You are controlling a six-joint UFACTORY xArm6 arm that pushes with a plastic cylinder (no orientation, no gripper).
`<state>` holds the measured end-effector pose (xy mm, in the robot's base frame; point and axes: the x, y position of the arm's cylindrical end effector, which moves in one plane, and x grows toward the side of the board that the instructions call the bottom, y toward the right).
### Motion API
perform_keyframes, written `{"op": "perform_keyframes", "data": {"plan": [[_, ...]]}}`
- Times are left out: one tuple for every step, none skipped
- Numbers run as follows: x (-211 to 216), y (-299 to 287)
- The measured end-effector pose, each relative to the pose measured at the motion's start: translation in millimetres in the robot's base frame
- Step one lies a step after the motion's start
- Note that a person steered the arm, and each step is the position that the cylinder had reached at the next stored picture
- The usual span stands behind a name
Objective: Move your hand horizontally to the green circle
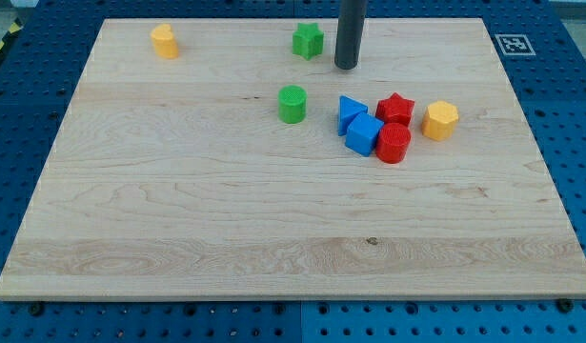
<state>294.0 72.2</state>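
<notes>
End effector, my tip (346, 67), rod cut off up top, nothing grasped, right of green star (309, 40).

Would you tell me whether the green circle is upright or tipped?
Upright: the green circle shows its round flat top, standing alone on the board.

My tip (346, 67) at view's top, open board toward green circle (292, 104), green star (309, 41) just left

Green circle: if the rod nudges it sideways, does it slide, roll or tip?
The green circle stands on its flat end and looks squat, so it probably slides rather than tips or rolls. The wooden board looks smooth, so drag is likely low. It may veer off my tip if pushed off-centre.
</notes>
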Motion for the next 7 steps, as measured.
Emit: {"op": "perform_keyframes", "data": {"plan": [[10.1, 0.0], [25.2, -1.4], [25.2, 2.6], [25.2, 24.3], [25.2, 31.4], [25.3, 64.3], [25.3, 70.1]]}}
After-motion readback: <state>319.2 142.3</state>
